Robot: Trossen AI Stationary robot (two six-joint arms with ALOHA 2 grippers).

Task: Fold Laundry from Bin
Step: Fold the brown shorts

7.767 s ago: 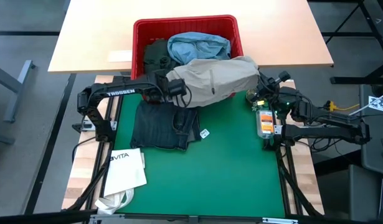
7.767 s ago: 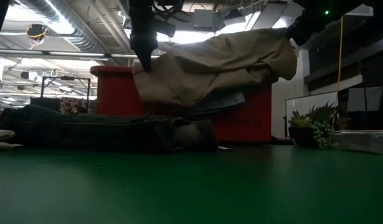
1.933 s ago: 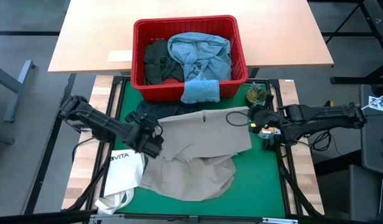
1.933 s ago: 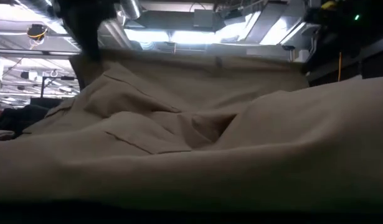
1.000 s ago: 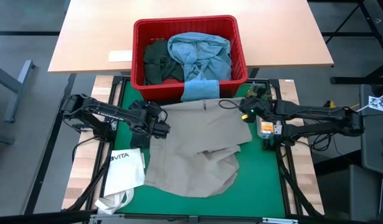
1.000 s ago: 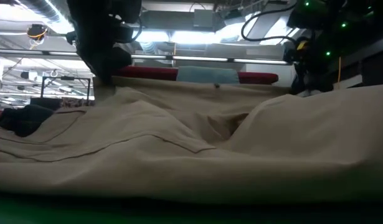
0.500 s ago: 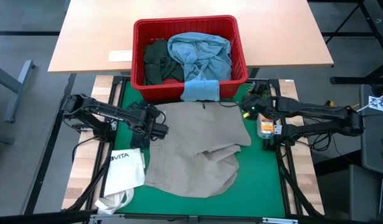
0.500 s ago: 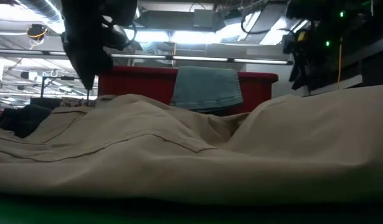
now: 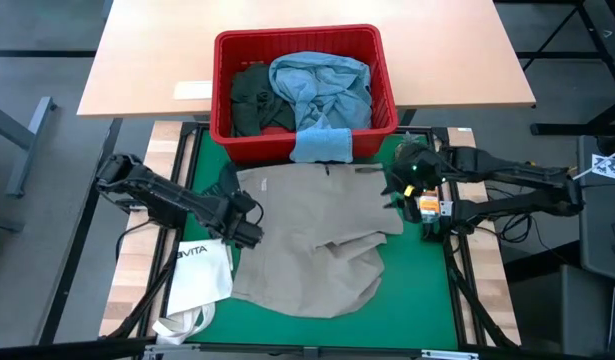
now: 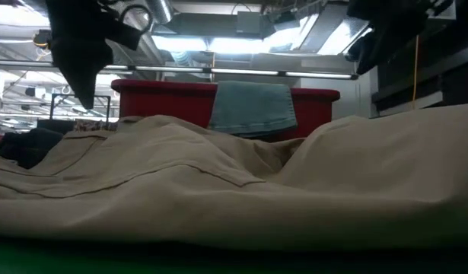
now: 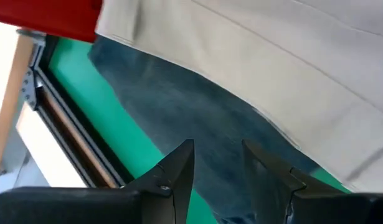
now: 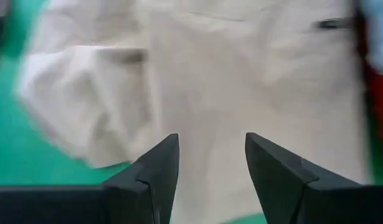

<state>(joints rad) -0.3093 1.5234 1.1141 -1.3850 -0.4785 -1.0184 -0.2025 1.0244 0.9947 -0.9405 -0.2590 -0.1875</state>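
Observation:
Khaki trousers (image 9: 317, 235) lie spread on the green mat, waistband toward the bin, covering most of the dark jeans (image 9: 225, 182). The red bin (image 9: 223, 90) at the far edge holds a dark green piece (image 9: 252, 95) and light blue jeans (image 9: 322, 80); a small light blue cloth (image 9: 320, 146) hangs over its near rim. My left gripper (image 11: 219, 155) hovers open above the dark jeans beside the trousers' left edge. My right gripper (image 12: 210, 146) hovers open above the trousers' right side (image 9: 392, 190). Neither has anything between its fingers.
A white VITA tote bag (image 9: 202, 270) lies at the near left, partly under the trousers' leg. A small plant (image 9: 412, 150) and an orange device (image 9: 427, 205) stand at the mat's right edge. Bare green mat (image 9: 417, 300) shows at the near right.
The trousers' waistband, held raised and stretched a second ago, has dropped flat onto the table. My right gripper has let go, risen and tipped downward. My left gripper has drawn away toward the table's left and near edges.

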